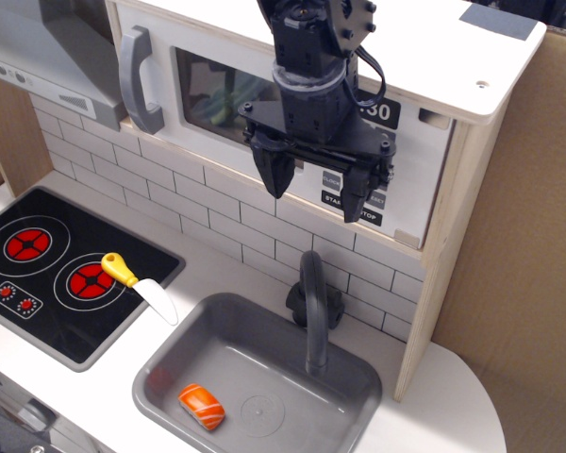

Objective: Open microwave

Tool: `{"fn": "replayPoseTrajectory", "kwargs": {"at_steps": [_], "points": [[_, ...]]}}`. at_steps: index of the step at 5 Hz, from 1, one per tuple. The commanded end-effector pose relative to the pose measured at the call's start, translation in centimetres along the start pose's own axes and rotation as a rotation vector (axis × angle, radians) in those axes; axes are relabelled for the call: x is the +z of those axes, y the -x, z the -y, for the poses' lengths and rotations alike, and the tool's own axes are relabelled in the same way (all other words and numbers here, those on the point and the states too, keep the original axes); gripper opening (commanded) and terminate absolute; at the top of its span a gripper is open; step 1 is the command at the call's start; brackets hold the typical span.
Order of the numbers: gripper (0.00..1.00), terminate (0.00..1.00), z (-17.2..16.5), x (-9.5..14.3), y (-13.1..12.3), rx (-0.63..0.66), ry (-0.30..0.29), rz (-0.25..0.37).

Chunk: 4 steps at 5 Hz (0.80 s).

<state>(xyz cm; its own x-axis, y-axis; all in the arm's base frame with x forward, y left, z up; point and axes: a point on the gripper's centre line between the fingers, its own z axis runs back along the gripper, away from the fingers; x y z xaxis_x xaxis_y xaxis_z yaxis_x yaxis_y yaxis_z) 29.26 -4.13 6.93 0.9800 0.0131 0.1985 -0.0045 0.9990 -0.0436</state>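
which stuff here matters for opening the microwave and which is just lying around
For the job: microwave, its grey handle, the gripper, open in front of the door.

Lying about: toy knife, salmon piece in the sink, stove, faucet.

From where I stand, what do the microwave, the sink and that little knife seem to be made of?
Microwave: pale wood by its bare layered edges, with a white painted door and a grey, probably plastic handle.
Sink: grey and matte, likely moulded plastic.
Knife: yellow handle and white blade with a painted look, maybe wood.
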Motion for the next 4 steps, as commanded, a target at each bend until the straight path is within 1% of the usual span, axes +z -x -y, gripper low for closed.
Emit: {"fn": "replayPoseTrajectory", "kwargs": {"at_steps": [1,2,3,4], "points": [[1.00,0.00,0.0,0.0,0.0,0.000,0.000,0.000],[1.00,0.00,-3.5,1.6,-0.5,0.008,0.052,-0.028],[1.00,0.00,-8.1,3.5,-0.4,0.065,0.084,-0.009],[1.00,0.00,-12.0,4.3,-0.1,0.108,0.045,0.020]]}}
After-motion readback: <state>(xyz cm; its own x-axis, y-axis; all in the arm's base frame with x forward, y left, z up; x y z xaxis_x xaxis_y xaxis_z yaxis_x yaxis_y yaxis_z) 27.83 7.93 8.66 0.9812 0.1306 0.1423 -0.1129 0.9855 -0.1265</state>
